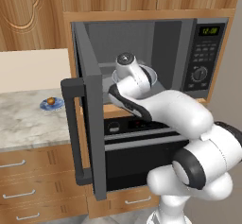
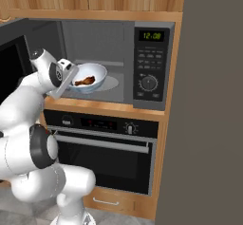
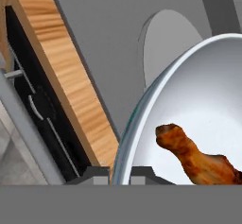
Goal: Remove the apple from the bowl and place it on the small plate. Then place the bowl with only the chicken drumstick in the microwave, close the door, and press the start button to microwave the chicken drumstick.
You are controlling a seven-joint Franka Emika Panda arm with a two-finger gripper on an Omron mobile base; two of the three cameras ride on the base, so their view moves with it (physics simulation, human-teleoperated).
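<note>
One bowl (image 2: pixel 90 80), one drumstick (image 2: pixel 85 81), one apple (image 1: pixel 50 100), one plate (image 1: pixel 52 104), one microwave (image 2: pixel 152 67).

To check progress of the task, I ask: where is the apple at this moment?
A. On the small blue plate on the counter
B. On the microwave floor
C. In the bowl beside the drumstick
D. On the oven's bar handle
A: the apple sits on the small plate on the counter, while the bowl holds just the chicken drumstick.
</note>
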